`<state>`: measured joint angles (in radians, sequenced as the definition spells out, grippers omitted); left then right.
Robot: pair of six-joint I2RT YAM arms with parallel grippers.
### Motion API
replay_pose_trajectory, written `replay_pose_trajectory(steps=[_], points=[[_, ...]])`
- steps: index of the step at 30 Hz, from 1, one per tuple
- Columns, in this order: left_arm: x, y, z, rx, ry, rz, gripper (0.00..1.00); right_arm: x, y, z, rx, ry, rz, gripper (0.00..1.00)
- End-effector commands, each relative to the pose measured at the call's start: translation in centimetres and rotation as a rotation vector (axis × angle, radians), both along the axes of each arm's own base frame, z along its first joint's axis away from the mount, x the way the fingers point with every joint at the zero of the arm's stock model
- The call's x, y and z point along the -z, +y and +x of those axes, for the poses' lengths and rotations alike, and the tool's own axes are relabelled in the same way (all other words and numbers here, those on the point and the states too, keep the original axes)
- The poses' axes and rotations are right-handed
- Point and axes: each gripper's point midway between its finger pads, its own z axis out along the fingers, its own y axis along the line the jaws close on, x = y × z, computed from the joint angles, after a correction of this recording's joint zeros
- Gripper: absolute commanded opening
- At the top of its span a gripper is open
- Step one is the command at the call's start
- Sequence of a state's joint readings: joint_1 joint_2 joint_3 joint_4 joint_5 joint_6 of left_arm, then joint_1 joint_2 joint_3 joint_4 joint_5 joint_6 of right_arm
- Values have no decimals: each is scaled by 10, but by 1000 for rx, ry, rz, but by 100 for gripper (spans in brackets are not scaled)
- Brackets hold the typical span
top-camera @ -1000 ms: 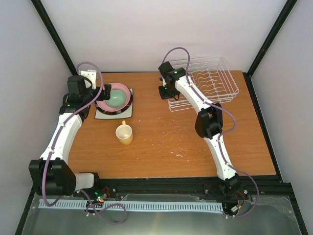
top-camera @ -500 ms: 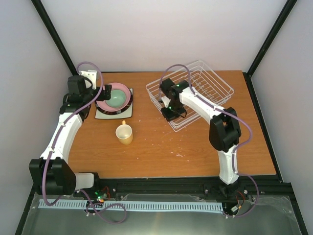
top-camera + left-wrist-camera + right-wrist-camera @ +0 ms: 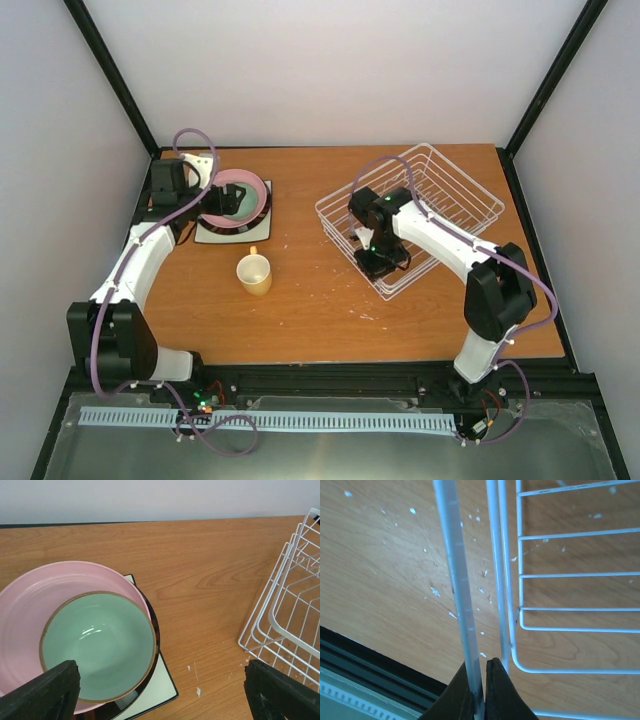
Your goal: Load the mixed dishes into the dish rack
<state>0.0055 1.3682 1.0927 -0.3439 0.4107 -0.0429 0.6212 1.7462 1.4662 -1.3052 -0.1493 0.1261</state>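
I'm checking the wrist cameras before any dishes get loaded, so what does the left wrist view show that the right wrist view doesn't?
Only the left wrist view: the mint-green bowl sitting in the pink round plate, stacked over a black-rimmed round plate and the white square plate, with the left gripper wide open.
Only the right wrist view: the right gripper shut on a wire of the dish rack, and the dark rail at the table's near edge.
Both: the wooden table with white specks, and part of the rack.
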Motion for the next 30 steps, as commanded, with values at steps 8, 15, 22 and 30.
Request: replay_pose_trajectory(steps=[8, 15, 22, 30], points=[[-13, -11, 1, 35, -20, -14, 89, 32, -24, -35, 103, 117, -78, 18], [-14, -9, 3, 24, -26, -10, 89, 10, -11, -6, 158, -37, 0, 81], [-18, -6, 12, 19, -40, 13, 89, -96, 8, 55, 298, -406, 195, 80], [-22, 1, 11, 5, -48, 68, 89, -127, -81, 33, 1006, -487, 303, 52]])
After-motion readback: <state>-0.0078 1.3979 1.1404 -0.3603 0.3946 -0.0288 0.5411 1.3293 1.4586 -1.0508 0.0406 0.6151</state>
